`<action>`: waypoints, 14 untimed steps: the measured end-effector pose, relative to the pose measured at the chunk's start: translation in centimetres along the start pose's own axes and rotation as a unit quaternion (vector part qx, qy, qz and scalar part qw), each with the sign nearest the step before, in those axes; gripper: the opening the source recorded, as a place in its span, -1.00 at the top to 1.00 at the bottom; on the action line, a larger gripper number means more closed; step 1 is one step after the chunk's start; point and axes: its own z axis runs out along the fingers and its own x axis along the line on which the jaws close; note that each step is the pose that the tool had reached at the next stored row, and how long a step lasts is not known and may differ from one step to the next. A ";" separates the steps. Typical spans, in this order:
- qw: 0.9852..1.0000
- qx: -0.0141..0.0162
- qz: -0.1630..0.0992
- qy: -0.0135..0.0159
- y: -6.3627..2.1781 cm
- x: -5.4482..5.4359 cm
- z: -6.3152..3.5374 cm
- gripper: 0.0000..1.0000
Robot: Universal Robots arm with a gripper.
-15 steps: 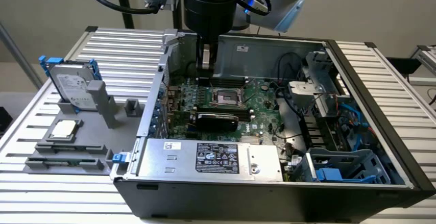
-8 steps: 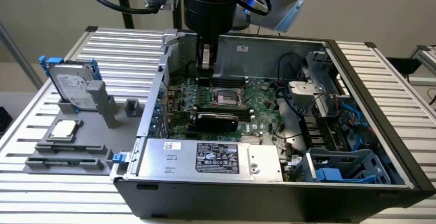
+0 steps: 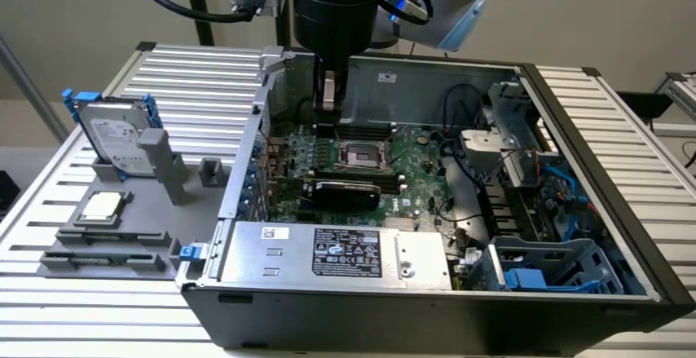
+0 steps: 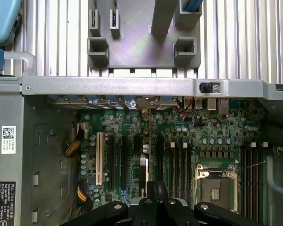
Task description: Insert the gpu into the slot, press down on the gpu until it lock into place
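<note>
Slatted metal bench (image 3: 614, 138) carries one open computer case (image 3: 435, 325). Inside the case: one gpu (image 3: 342, 188), upright; one end effector (image 3: 329, 120), closed, not touching the gpu.

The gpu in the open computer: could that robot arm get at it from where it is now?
Probably yes. The case lies open on top, the end effector hangs shut inside it close to the gpu, and nothing seems to stand between them.
</note>
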 end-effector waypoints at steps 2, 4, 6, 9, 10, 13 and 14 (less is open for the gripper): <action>1.000 0.000 0.000 0.000 0.00 0.0 0.00 0.79; 1.000 0.000 0.000 0.000 0.00 0.0 0.00 0.79; 1.000 0.000 0.000 0.000 0.00 0.0 0.00 0.79; 1.000 0.000 0.000 0.000 0.00 0.0 0.00 0.79; 1.000 0.000 0.000 0.000 0.00 0.0 0.00 0.79; 1.000 0.000 0.000 0.000 0.00 0.0 0.00 0.79; 1.000 0.000 0.000 0.000 0.00 0.0 0.00 0.79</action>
